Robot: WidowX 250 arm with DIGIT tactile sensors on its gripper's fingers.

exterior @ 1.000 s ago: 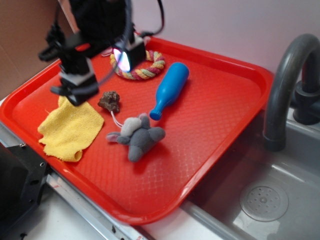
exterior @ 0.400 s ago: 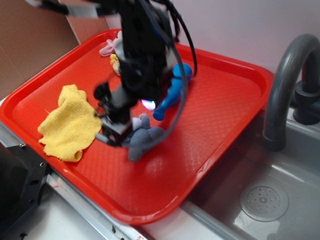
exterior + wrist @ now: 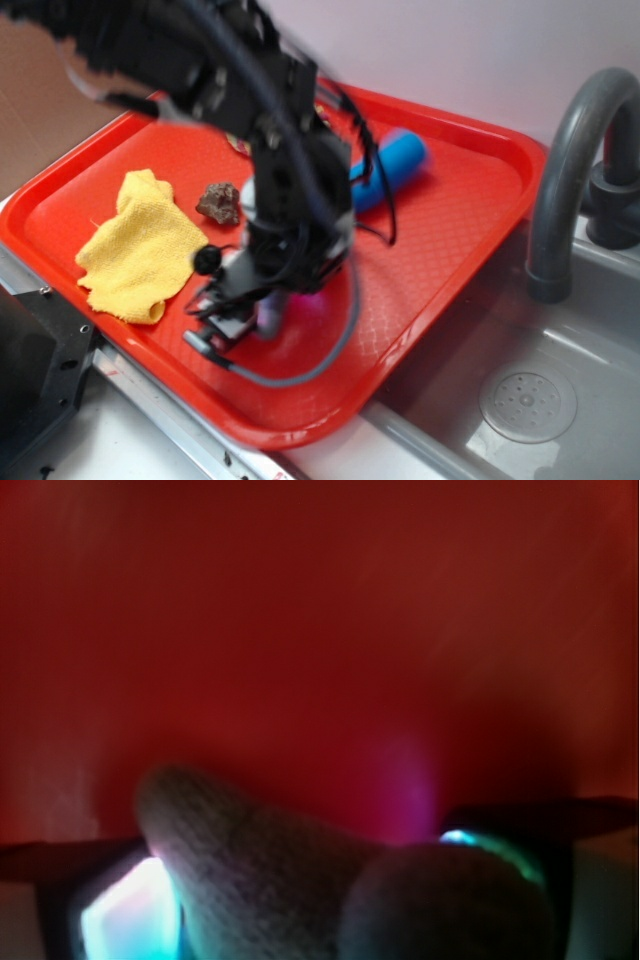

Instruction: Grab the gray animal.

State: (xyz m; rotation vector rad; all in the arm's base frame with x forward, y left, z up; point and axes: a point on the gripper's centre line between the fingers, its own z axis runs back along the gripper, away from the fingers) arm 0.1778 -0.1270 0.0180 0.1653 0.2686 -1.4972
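One gray animal (image 3: 300, 880) fills the lower part of the wrist view, sitting between the two fingers of the claw (image 3: 235, 315), which is still open around it over the red tray (image 3: 440, 230); in the exterior view the arm hides nearly all of the plush. Left of the claw lies a yellow cloth (image 3: 140, 245), and beyond it to the upper left sits a small brown lump (image 3: 218, 202). Behind the claw a blue bottle (image 3: 395, 165) rests, blurred. A gray faucet (image 3: 570, 170) stands far right.
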